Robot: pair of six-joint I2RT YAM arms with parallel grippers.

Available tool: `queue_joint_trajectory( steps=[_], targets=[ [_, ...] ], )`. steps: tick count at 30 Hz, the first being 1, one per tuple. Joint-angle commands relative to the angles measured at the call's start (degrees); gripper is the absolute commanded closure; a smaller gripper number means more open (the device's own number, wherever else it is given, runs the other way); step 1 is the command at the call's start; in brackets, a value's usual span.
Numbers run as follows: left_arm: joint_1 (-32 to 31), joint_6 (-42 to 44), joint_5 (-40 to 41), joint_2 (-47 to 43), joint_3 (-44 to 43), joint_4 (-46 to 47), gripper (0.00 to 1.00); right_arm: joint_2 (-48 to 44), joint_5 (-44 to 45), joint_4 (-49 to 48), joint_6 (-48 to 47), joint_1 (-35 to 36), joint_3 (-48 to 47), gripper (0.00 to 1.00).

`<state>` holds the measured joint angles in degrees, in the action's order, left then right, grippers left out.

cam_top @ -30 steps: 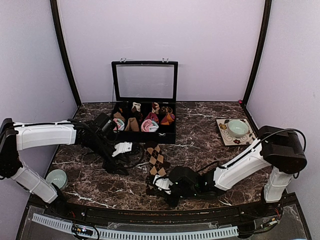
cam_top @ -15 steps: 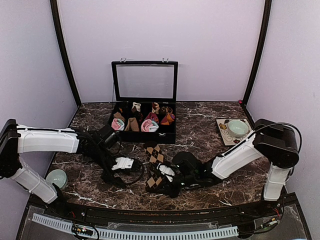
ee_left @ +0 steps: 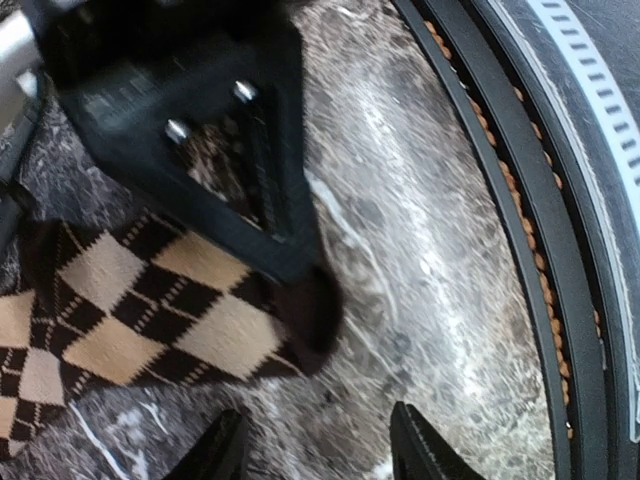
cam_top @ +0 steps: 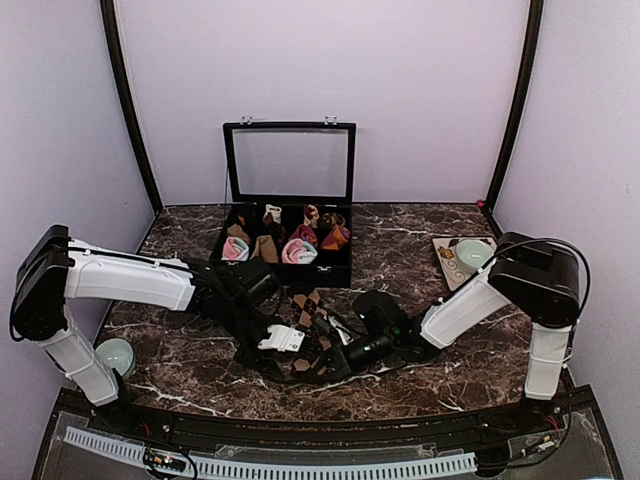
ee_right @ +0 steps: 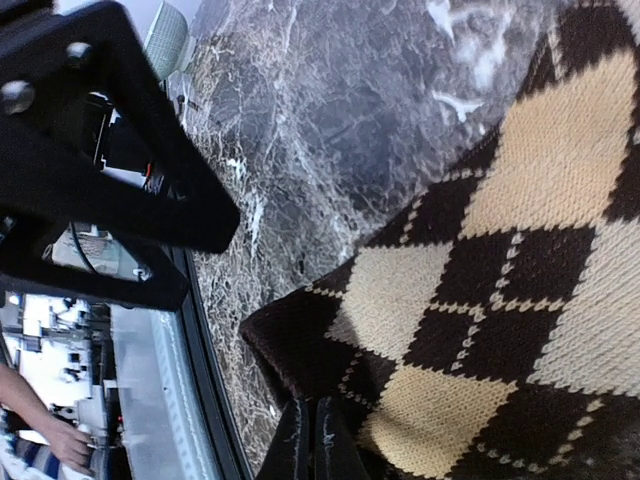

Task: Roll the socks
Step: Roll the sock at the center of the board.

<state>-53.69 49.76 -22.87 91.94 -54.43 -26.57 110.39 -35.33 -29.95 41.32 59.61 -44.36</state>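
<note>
Right pincer (ee_right: 312, 420): closed, its two fingers pressed together on the dark brown end of the brown-and-beige diamond-patterned knitted sock (ee_right: 480, 260). That end is lifted into a small fold off the dark marble tabletop (cam_top: 410, 240).

Left pincer (ee_left: 320, 447): open, with bare marble showing between its two black fingers (ee_left: 225, 450). It is set low just beside the same dark end of the sock and faces the right pincer at close range.

The sock lies flat on the tabletop in front of the black compartmented box with the raised glass lid (cam_top: 290, 274). It runs from just before the box's front wall toward the near edge, where both pincers meet.

The left arm reaches in from the left of the box. Its white forearm is nearly level and low, and its wrist is turned down and inward. The right arm comes from the right of the box. Its shoulder link is upright, and its white forearm slopes down and leftward, close over the marble.

A pale green bowl (cam_top: 114, 355) stands in front of the box, far to its left. A second green bowl on a patterned square tile (cam_top: 443, 255) sits to the right of the box.
</note>
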Motion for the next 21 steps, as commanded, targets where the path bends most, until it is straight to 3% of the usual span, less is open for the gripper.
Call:
queue_joint_trajectory(
  steps=[1, 10, 21],
  targets=[
    [-0.9, -2.6, 1.0, 2.4, -2.7, 2.2, 0.5, 3.3, -4.3, -4.4, 9.2, 0.0, -1.6, 1.0],
    [-2.5, -2.0, -1.9, 2.2, -0.3, 2.7, 0.51, 3.7, -3.9, -1.2, 10.6, -1.0, -3.3, 1.0],
    [-4.2, 0.8, 2.2, 4.5, 0.1, 5.0, 0.49, 5.2, -4.5, -9.3, 16.4, -1.8, -1.7, 1.0]
  ],
)
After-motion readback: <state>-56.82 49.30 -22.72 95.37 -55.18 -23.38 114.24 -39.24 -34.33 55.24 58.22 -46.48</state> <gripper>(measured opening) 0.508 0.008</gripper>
